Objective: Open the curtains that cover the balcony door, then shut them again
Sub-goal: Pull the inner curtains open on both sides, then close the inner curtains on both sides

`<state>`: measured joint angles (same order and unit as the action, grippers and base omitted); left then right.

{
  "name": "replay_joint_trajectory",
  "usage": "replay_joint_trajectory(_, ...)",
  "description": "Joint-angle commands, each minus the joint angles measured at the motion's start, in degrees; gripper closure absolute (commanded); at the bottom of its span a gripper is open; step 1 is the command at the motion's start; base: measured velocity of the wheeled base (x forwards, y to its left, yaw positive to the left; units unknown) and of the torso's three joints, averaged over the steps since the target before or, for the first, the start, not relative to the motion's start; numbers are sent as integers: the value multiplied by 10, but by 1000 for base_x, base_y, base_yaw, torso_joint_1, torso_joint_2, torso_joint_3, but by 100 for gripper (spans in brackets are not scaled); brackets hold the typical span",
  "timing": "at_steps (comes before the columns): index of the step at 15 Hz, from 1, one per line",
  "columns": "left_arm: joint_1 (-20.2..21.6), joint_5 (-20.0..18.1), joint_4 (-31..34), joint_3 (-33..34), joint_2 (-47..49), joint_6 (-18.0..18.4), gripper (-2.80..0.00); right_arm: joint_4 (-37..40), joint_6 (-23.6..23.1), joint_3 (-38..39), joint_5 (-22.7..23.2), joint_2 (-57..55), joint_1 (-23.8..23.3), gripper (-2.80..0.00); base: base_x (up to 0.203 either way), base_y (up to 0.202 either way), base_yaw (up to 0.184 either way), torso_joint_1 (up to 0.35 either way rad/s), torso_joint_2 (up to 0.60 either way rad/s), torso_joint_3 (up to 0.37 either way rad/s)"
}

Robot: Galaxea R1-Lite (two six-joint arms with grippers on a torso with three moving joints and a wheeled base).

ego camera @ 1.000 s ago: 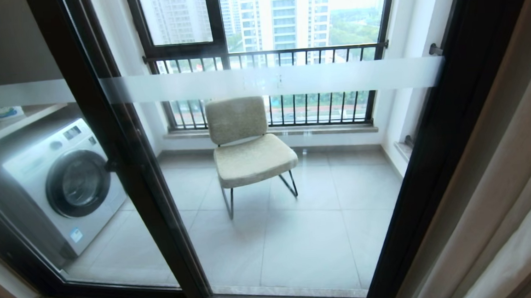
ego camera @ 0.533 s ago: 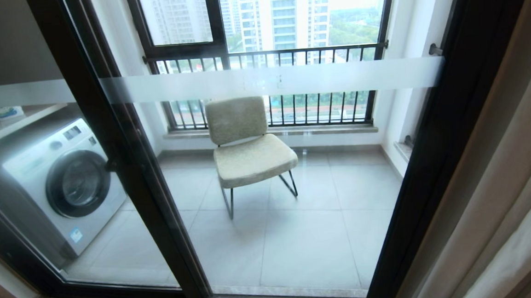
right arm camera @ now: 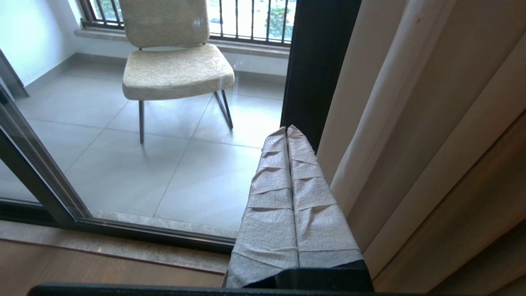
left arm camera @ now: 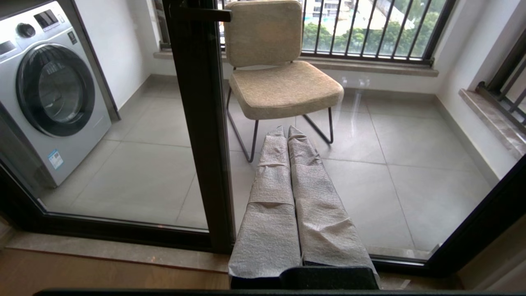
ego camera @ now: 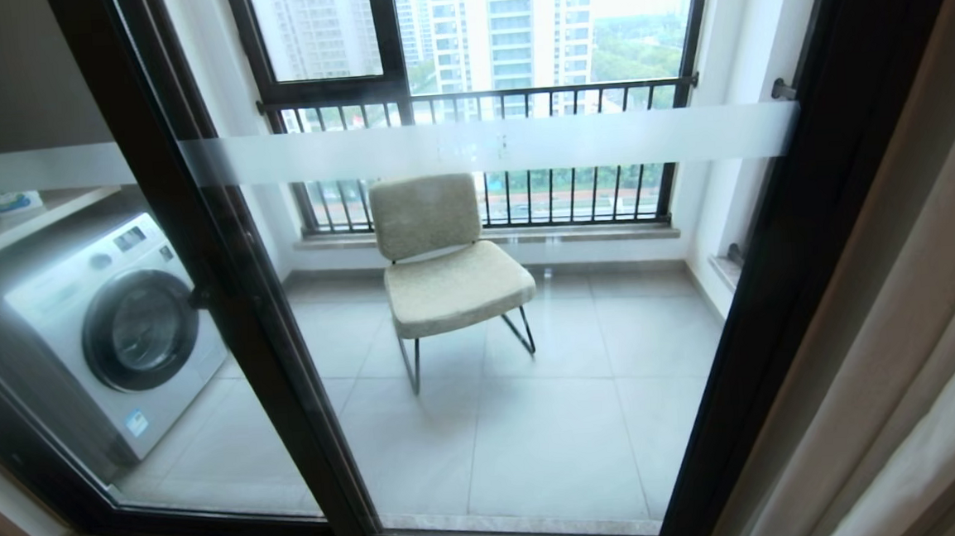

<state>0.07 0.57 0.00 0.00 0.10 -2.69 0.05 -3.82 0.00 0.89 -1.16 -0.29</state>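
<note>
Beige curtains (ego camera: 905,341) bunched right, balcony door (ego camera: 488,300) glass uncovered

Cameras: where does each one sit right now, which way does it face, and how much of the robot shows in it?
Head view: high up, looking forward and down through the balcony door at the chair; curtains along its right; no arm visible.
Left wrist view: low, behind the shut left gripper, facing the glass, washing machine beyond.
Right wrist view: low, behind the shut right gripper, close beside the curtains.
Shared: all three show the chair and the door's black frame.
</note>
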Motion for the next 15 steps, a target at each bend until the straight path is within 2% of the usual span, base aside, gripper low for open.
replay_joint_trajectory(1,0,0,0,0,0,0,0,0,8,0,0,12,0,0,0,0,0,0,0,0)
replay_joint_trajectory(4,0,0,0,0,0,0,0,0,25,0,-3,12,0,0,0,0,0,0,0,0)
replay_joint_trajectory(15,0,0,0,0,0,0,0,0,25,0,-3,12,0,0,0,0,0,0,0,0)
